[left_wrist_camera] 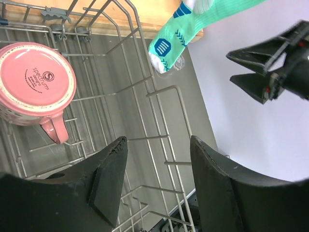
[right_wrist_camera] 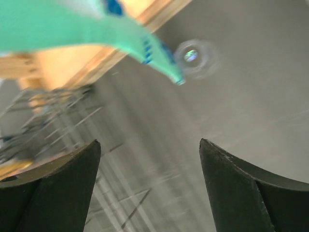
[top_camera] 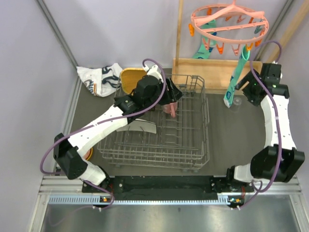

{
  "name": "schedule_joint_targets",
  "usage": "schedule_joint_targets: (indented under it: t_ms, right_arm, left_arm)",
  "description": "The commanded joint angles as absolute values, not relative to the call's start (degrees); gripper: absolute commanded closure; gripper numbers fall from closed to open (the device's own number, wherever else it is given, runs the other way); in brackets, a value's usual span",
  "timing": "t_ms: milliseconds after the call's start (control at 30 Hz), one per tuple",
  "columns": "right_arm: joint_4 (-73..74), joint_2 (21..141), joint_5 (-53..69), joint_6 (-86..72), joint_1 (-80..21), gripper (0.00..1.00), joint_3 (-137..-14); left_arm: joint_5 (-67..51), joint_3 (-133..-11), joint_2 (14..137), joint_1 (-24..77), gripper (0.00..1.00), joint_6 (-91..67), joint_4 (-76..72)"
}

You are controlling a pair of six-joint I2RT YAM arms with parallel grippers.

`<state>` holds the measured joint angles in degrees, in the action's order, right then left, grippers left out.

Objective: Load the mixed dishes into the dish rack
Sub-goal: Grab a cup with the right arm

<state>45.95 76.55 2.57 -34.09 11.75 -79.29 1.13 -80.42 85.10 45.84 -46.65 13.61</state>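
The top view shows the whole dish rack (top_camera: 193,145), a big grey wire basket in the middle of the table (top_camera: 231,135), with the left arm (top_camera: 106,123) stretched over it. There the pink cup (top_camera: 170,109) is only a small pink spot in the far half of the rack. The left wrist view shows it up close. The cup sits upside down among the wires. Its round flat bottom faces up with small writing on it, and its handle sticks out sideways toward the left gripper (left_wrist_camera: 157,145). That gripper hangs near the cup with its two black fingers (left_wrist_camera: 108,183) spread apart and nothing between them. The right wrist view is blurry, but it shows the small clear glass (right_wrist_camera: 193,55) best, sitting on the dark table right by the toe of a teal sock (right_wrist_camera: 96,29). The right gripper (right_wrist_camera: 149,145) is spread wide and empty.
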Motion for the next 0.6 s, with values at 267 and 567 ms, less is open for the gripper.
schedule_joint_targets:
  t_ms: [267,567]
  right_arm:
    - [45.8,89.38,-13.71,-28.3,9.58,0.17,-84.03]
    - [40.96,95.79,-11.6,-30.41,9.49,0.17,-81.12]
  left_arm:
    - [2.37,-78.93,81.39,45.26,0.41,-45.53,12.22]
    - [3.52,-75.59,79.1,44.21,0.4,-45.97,12.48]
